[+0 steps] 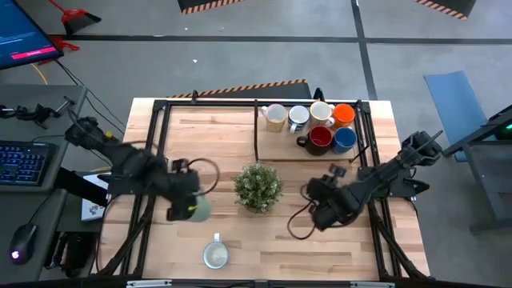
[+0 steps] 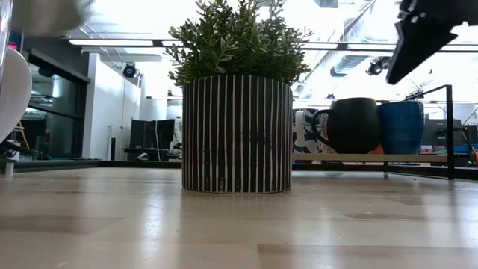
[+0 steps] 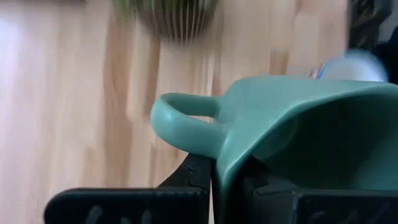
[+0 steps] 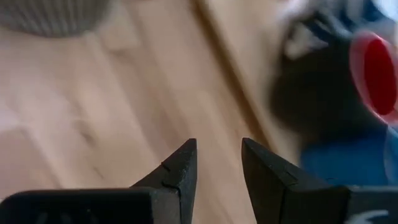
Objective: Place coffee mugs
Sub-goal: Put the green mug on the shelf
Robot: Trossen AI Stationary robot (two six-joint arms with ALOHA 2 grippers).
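The left claw (image 1: 186,210) is clamped on the wall of a pale green ceramic mug (image 3: 292,134), held at 9 o'clock of the spiky green potted plant (image 1: 258,186). The right claw (image 4: 216,163), at 3 o'clock of the plant, is released and empty. Six round ceramic mugs (image 1: 320,126) stand on the raised wooden tray (image 1: 276,146) at 1 o'clock. A white mug (image 1: 216,254) sits on the wooden worktop (image 1: 264,240) at 7 o'clock.
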